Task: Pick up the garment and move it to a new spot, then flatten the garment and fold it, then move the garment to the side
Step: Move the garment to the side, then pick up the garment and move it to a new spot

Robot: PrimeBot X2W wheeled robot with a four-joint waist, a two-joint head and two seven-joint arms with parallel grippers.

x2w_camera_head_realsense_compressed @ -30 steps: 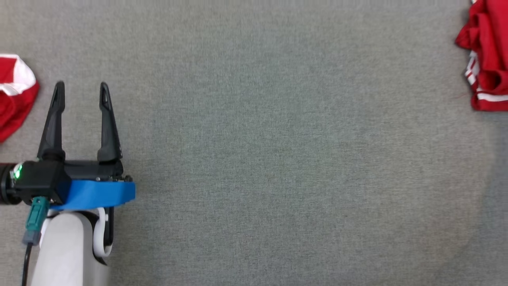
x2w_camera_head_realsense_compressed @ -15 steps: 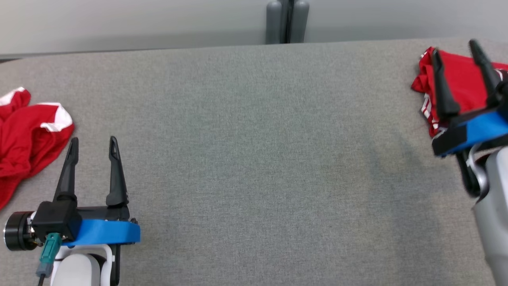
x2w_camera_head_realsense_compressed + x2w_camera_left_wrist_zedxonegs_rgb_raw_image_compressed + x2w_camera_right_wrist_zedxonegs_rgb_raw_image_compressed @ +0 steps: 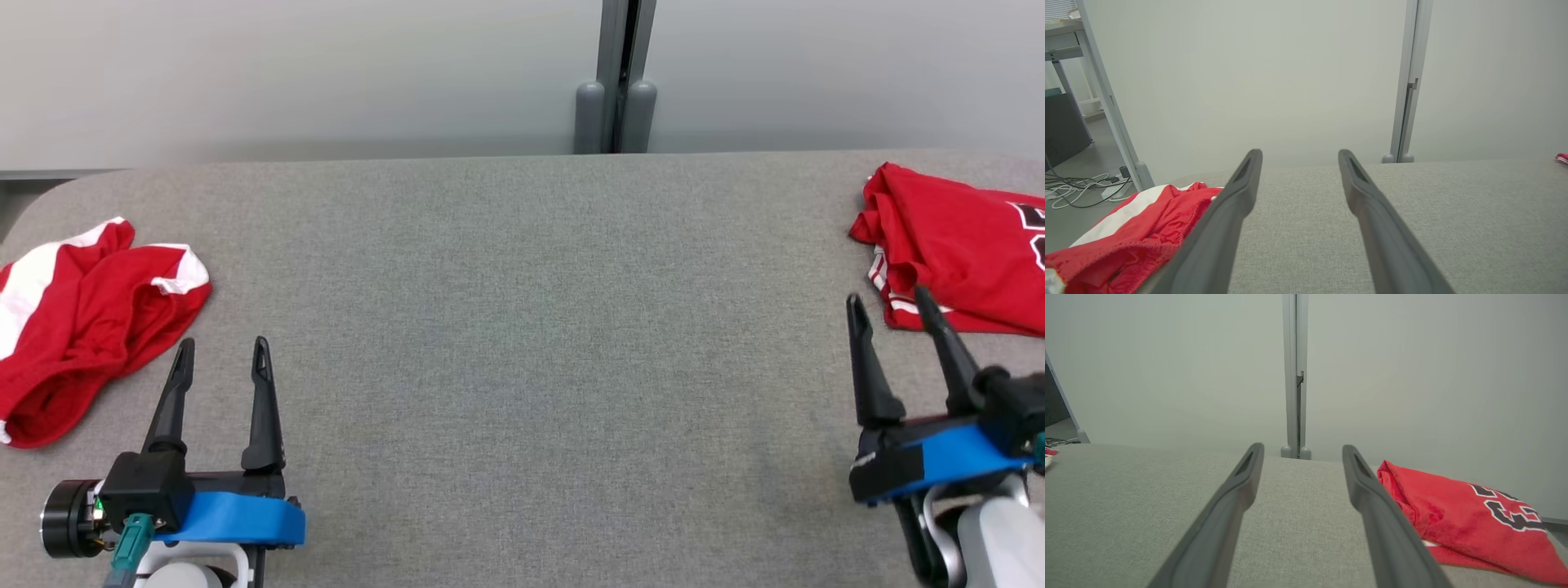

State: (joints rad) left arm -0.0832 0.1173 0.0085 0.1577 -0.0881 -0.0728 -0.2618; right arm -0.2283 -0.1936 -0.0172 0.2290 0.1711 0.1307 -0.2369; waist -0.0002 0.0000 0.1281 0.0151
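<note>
**Open wide on both sides, holding nothing**

Our left gripper (image 3: 224,343) sits low at our left, its dark fingers (image 3: 263,408) spread wide, pointing straight ahead, nothing between them. Our right gripper (image 3: 888,296) sits low at our right, spread just as wide, leaning slightly toward our left.

The head camera has tilted up, bringing the wall (image 3: 326,73) and the far edge of the table (image 3: 522,286) into sight. The right claw (image 3: 887,296), earlier over the folded red shirt (image 3: 955,237), has drawn back to its near edge.
</note>
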